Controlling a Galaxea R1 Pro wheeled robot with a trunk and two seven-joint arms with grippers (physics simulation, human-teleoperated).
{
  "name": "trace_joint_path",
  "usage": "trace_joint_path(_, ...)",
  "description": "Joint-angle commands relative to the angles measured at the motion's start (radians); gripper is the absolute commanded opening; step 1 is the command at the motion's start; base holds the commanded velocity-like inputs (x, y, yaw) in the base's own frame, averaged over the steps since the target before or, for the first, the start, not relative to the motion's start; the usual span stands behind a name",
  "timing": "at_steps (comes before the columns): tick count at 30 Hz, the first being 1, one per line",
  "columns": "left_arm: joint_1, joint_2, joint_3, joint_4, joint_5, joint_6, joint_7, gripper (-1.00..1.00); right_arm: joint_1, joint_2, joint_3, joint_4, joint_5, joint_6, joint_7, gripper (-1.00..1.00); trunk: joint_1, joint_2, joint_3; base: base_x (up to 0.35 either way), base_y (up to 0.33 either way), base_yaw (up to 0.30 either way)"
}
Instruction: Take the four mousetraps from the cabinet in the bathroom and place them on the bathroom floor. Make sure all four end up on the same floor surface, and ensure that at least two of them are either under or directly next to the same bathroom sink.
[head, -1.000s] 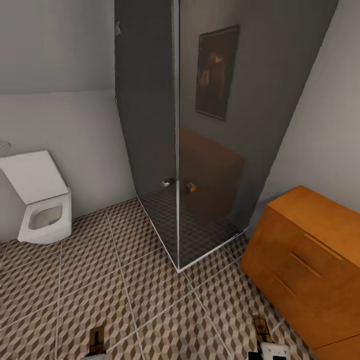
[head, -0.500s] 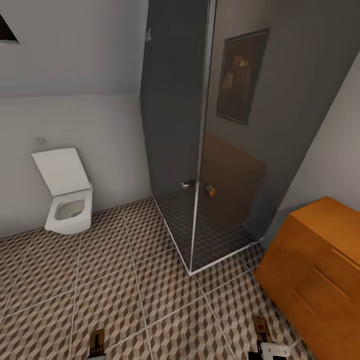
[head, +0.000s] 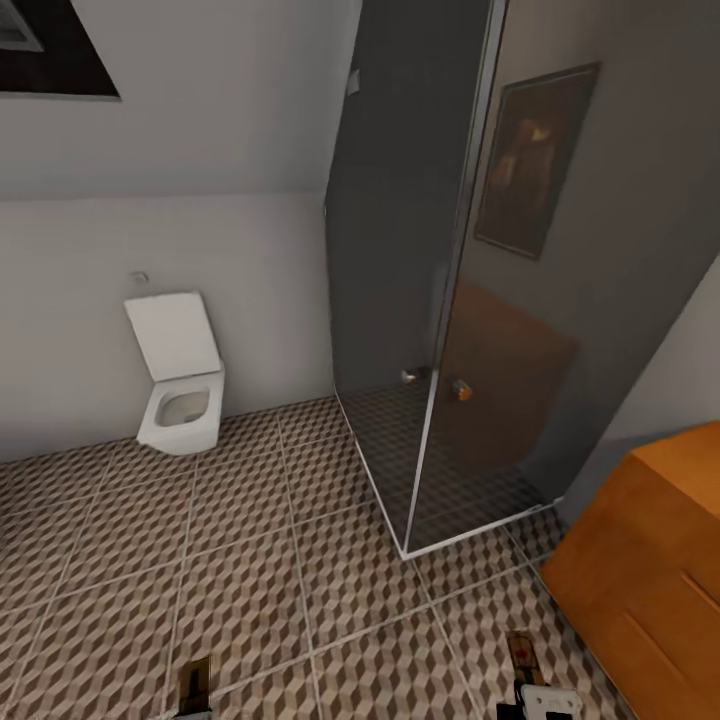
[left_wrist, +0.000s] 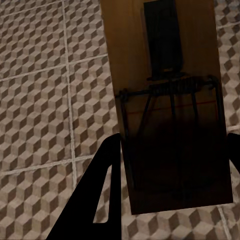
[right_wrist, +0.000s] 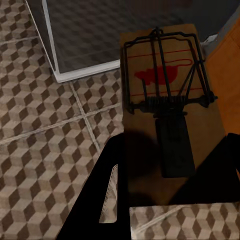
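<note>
Brown wood is showing in both of your wrist views: you are carrying one mousetrap in each hand. In the left wrist view the left hand (left_wrist: 172, 165) is clamped on a mousetrap (left_wrist: 170, 100), its dark fingers (left_wrist: 102, 190) pressing against the board's two long edges, with the metal spring bar crossing the middle of the board and the bathroom floor (left_wrist: 45, 85) lying beneath it. In the right wrist view the right hand (right_wrist: 175, 175) is gripping a second mousetrap (right_wrist: 162, 95) the same way, fingers (right_wrist: 107, 190) shut against its sides; the red mark and the dark wire frame are facing the camera, and the board is hanging over the tiles near the corner of the glass shower enclosure (right_wrist: 60, 45), with the orange-brown cabinet (right_wrist: 225, 65) just beside it.

In the head view both traps are peeking in at the lower edge: the left one (head: 193, 685) over the tiles toward your left, the right one (head: 521, 655) close to the cabinet (head: 650, 570), with the white top of the right hand (head: 545, 700) below it. The cabinet is standing at the right, its bar handles facing the room. The glass shower (head: 470, 300) is rising in the middle, its door knob at mid height. A white toilet (head: 180, 375) with its lid up is sitting against the far wall, well apart from you, across the cube-patterned floor (head: 250, 560).
</note>
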Motion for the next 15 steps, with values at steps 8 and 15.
trace_joint_path(8,-0.001,-0.001,-0.006,0.002,-0.009,-0.003,0.014,-1.0,-0.001,-0.001,0.007,0.0,-0.002,-0.002,-0.008,-1.0,0.001,-0.002,0.006,0.0,0.0,0.242)
trace_joint_path(15,-0.001,-0.001,-0.006,0.002,-0.009,-0.003,0.014,-1.0,-0.001,-0.001,0.007,0.0,-0.002,-0.002,-0.008,-1.0,0.001,-0.002,0.013,0.0,0.0,0.243)
